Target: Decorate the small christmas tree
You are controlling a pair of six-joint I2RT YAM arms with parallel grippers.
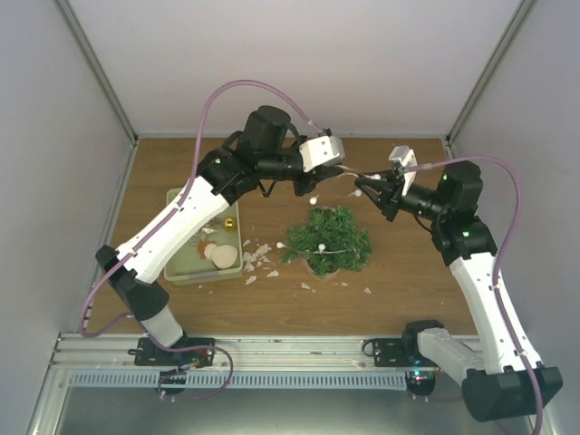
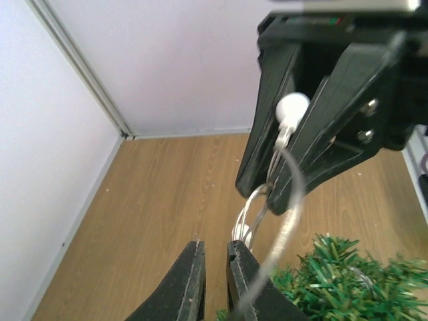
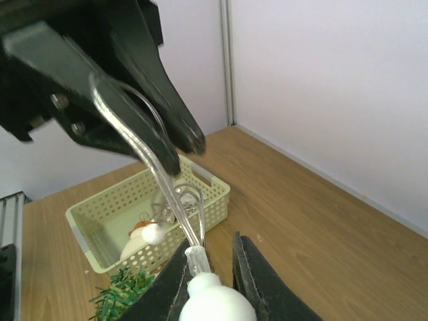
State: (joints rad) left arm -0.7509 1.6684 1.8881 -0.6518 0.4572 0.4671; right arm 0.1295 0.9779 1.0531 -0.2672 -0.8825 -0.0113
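Pinching limp light string [image 3: 167,179] in right end effector [image 3: 211,250]; small christmas tree [image 1: 326,237] seems light, tippy, so I'd grip its pot [image 1: 322,268].

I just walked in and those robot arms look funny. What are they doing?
They are decorating. The right gripper pinches a white bulb on a clear string of lights, holding it in the air above the small christmas tree. The left gripper is right beside it, its fingers nearly together at the string, though I can't tell if it truly pinches it. A few bulbs already sit on the tree. More ornaments wait in the green tray.
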